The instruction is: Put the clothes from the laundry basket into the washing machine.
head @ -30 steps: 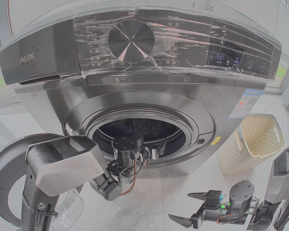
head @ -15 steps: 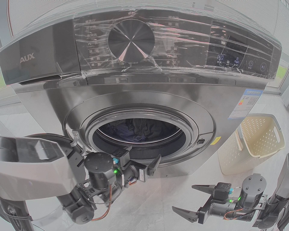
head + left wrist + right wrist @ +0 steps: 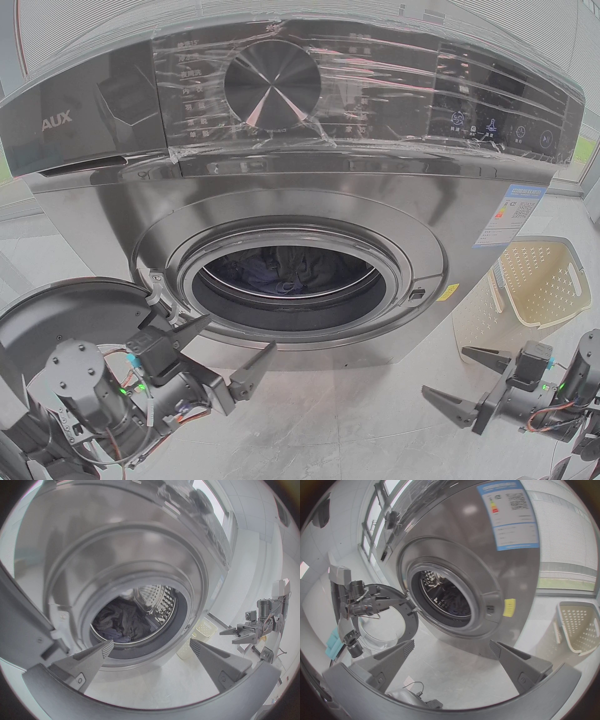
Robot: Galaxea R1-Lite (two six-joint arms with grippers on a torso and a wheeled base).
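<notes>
Clothes (image 3: 287, 272) lie in washing machine (image 3: 375, 194) drum. Left gripper (image 3: 239, 332) has backed out of the opening, jaws spread, empty; right gripper (image 3: 445, 369) jaws spread too. Laundry basket (image 3: 539, 240) looks empty: loading likely done.

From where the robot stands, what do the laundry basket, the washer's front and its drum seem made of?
The laundry basket looks like cream moulded plastic: matt, with rows of small holes. The washer's front seems dark grey metal or metallic-painted panel: glossy, with reflections. The drum looks like bright perforated steel.
</notes>
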